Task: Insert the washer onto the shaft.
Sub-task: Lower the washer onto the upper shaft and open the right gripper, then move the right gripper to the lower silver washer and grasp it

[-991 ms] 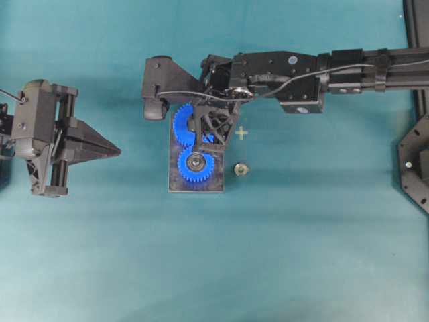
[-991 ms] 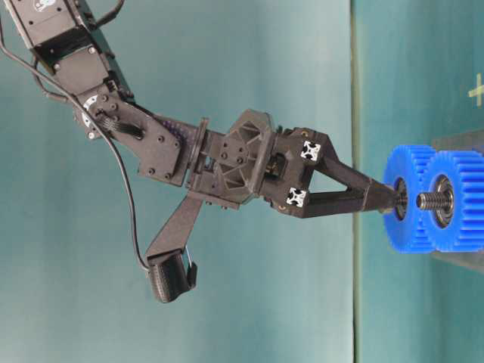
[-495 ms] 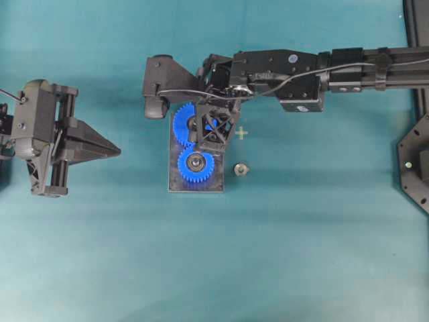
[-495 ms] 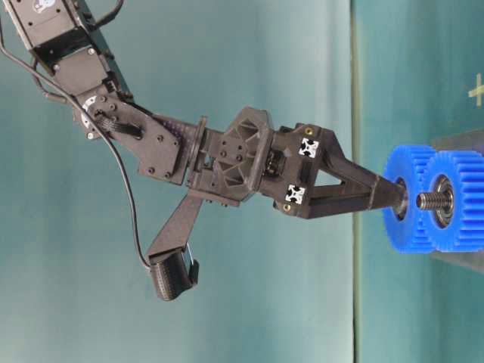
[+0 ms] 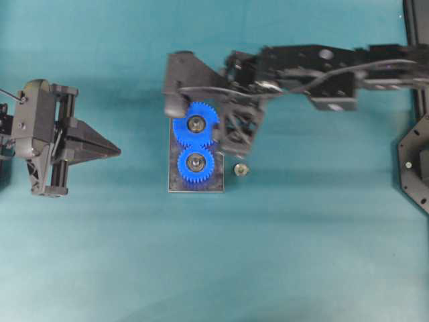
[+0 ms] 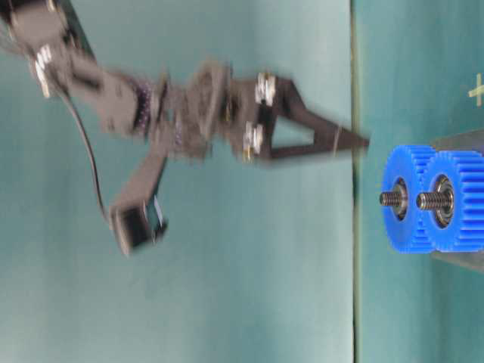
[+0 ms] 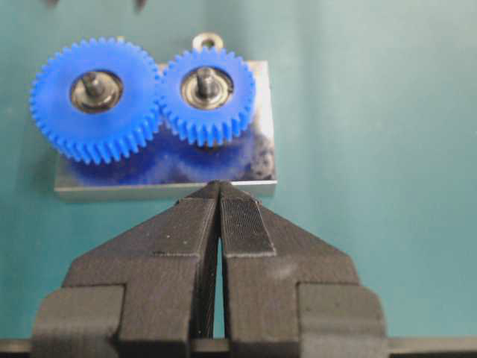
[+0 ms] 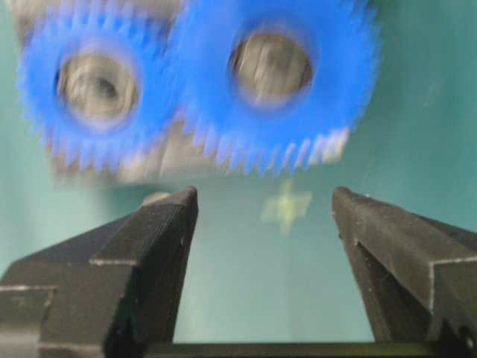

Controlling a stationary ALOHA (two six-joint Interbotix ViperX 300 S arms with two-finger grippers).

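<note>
Right gripper [image 8: 261,224] has lifted off the gears [image 5: 195,144], fingers spread wide, empty. Washer [image 5: 196,123] sits on the far gear's shaft [image 6: 389,199]. Left gripper [image 7: 219,198] closed, well apart above the table [image 5: 301,255].

- No legible text, brand or number on any part.
- One sign: a pale plus mark [image 8: 287,206] on the teal table cover [image 5: 301,255], blurred in the right wrist view; it also shows at the table-level view's edge.
</note>
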